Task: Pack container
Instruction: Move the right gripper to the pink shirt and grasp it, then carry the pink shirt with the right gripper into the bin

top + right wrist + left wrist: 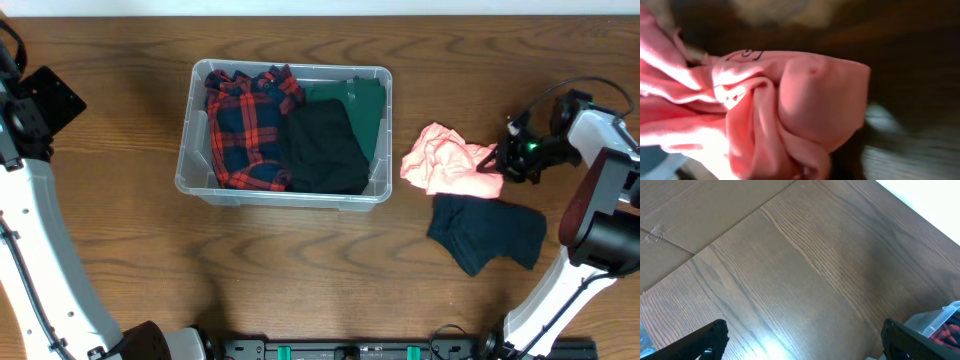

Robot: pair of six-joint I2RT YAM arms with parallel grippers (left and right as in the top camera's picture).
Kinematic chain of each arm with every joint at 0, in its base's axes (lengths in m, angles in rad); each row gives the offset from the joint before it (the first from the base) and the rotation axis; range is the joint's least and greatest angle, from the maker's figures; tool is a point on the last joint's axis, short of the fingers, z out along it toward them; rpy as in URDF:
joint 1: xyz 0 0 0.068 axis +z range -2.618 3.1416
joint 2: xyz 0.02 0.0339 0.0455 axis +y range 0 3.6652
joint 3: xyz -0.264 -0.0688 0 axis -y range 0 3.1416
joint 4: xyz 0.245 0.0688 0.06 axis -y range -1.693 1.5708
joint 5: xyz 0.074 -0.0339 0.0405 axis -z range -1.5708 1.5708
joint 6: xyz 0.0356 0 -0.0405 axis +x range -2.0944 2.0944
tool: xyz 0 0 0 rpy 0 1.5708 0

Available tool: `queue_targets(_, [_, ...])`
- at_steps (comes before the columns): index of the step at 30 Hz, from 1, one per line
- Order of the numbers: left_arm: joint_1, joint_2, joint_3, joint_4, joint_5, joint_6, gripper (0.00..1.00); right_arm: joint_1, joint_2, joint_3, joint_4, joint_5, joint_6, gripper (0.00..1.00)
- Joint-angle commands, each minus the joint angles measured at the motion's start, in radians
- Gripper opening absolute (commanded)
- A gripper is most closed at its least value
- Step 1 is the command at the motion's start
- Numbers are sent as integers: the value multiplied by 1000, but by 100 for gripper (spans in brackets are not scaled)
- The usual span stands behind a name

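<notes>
Your desk (pixel 300 270) carries the container (pixel 300 69) in the upper centre of the overhead frame, its long axis running left to right. It already holds a plaid shirt (pixel 245 125) at its left end, a black garment (pixel 322 150) in the middle and a green garment (pixel 362 105) at the upper right.

Two pieces lie loose on the desk to the right of it. A pink garment (pixel 445 160) sits just beside the container's right wall, and a dark teal garment (pixel 490 232) lies below the pink one.

Your right gripper (pixel 503 158) is at the pink garment's right edge, so the container lies to its left with the pink cloth between them. That carry to the left is the relation your next move depends on, and the right arm is clearly the nearer one.

Pink cloth fills the right wrist view, blurred, with no fingers visible, so you cannot tell whether that gripper is clamped on it.

Your left gripper (pixel 805 340) stands spread apart over bare desk, holding nothing, with only a corner of the container at the lower right of its view.
</notes>
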Motion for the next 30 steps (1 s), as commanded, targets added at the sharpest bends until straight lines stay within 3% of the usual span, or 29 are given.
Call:
queue_targets(1, [4,4,-3,0,-15,-2,98,24,-26,2,-19,-84,-5,2])
queue_targets(9, [4,4,-3,0,-15,-2,98,90,-262,92,7,-481,4,1])
queue_targets(11, [4,4,-3,0,-15,-2,98,126,-330,116,81,-534,82,1])
queue_targets(20, [4,4,-3,0,-15,-2,98,399,-449,128,598,-528,517,1])
queue_targets(25, [4,4,-3,0,-15,-2,98,593,-409,128,764,-474,583,1])
queue_targets(30, [4,4,-3,0,-15,-2,98,777,-349,128,772,-248,582,1])
